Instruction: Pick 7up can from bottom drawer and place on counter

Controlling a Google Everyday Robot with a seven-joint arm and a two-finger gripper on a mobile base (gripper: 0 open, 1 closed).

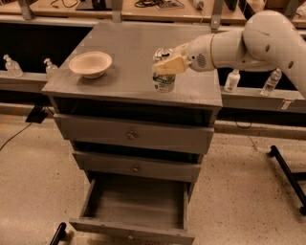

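The 7up can is held upright just above the grey counter, near its front edge and right of centre. My gripper reaches in from the right on the white arm. Its tan fingers sit on either side of the can's top, closed on it. The bottom drawer is pulled out below and shows nothing inside. The two upper drawers are shut.
A cream bowl sits on the counter's left side. Clear plastic bottles stand on ledges to the left and right of the cabinet. A wooden tabletop lies behind. A black stand leg crosses the floor at right.
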